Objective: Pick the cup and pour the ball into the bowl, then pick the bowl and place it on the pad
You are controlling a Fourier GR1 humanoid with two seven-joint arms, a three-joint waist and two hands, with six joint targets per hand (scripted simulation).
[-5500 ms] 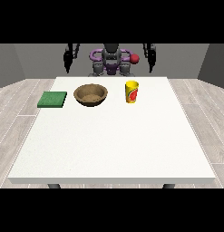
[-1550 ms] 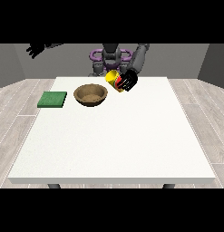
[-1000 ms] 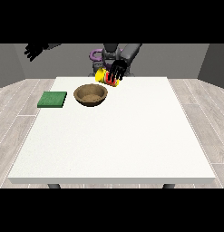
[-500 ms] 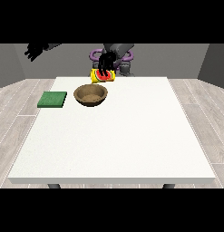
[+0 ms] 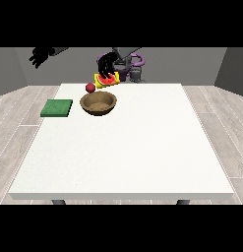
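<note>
Spanning most of the view, the white counter (image 5: 123, 147) is seen with the brown bowl (image 5: 99, 103) toward twelve o'clock. The green pad (image 5: 57, 108) lies at nine o'clock of the bowl, a small gap between them. The yellow cup (image 5: 107, 79) is tipped on its side above the bowl's far rim, clamped by the curled fingers of the hand at the view's right (image 5: 107, 65). The hand at the view's left (image 5: 40, 55) is raised, fingers spread apart. The red ball (image 5: 90, 87) is seen at eleven o'clock of the bowl, just beyond its rim.
</note>
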